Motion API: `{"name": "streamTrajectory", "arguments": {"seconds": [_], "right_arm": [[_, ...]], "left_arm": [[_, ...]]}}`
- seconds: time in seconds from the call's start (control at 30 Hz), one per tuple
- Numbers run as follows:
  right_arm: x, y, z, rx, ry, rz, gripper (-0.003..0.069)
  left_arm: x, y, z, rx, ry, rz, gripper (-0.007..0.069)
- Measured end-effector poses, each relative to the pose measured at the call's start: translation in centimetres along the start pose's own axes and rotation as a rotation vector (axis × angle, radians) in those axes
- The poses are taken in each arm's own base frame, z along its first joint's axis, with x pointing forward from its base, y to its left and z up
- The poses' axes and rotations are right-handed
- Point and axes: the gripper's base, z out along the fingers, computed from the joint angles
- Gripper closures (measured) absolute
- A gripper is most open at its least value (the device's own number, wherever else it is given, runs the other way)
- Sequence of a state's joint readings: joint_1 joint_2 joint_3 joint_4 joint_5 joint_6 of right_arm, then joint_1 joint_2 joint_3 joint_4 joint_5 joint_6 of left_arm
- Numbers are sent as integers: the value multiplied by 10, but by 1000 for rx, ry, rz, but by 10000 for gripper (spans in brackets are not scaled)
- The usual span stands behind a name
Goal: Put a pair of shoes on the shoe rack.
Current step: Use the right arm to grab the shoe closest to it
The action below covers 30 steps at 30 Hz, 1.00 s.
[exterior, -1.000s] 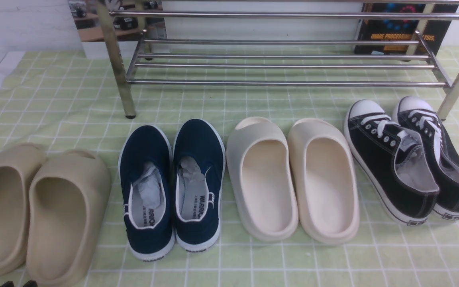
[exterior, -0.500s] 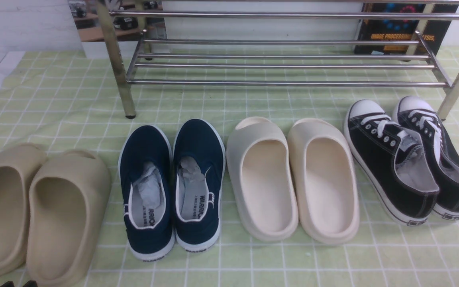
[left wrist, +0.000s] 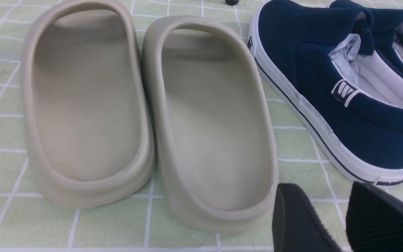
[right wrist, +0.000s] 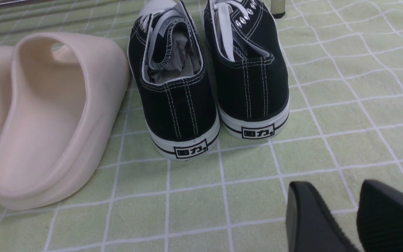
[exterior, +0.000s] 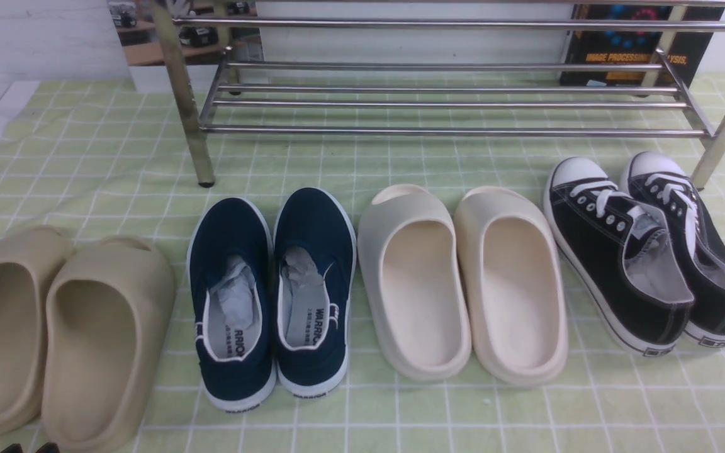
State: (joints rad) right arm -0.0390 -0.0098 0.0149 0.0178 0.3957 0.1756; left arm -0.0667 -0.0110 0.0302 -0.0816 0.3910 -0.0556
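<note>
Green checked cloth covers the table, and you have four pairs of footwear lined up across it, heels toward the near edge.

Along the far edge, from left of centre to the far right corner, stands the chrome shoe rack. You can see the cloth through its long horizontal tubes, and none of the footwear is on them.

At the near left corner sit the tan foam slides, side by side and touching. The cream foam slides sit just right of the table's middle, also touching each other. Between those two pairs are the navy slip-ons, with crumpled white paper inside.

The pair of shoes you want is by the right edge: two black canvas sneakers pressed together on the cloth, white toe caps toward the rack and heels angled slightly toward the near right corner. The outer toe cap lies just beside the rack's front right leg; from these angles you cannot be sure whether they touch.

Your left fingers hover low near the heel of one tan slide, apart and holding nothing. Your right fingers hover behind the sneakers' heels, toward the near edge, likewise spread with only cloth showing between them.
</note>
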Motion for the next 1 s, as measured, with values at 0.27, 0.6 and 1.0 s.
{"name": "streamTrajectory", "arguments": {"seconds": [0.27,0.6,1.0], "right_arm": [[0,0,0,0,0,0,412],[0,0,0,0,0,-1,412],[-49,9,-15,-110,-607,8,412]], "left_arm": [[0,0,0,0,0,0,384],[0,0,0,0,0,0,384],[0,0,0,0,0,0,384]]}}
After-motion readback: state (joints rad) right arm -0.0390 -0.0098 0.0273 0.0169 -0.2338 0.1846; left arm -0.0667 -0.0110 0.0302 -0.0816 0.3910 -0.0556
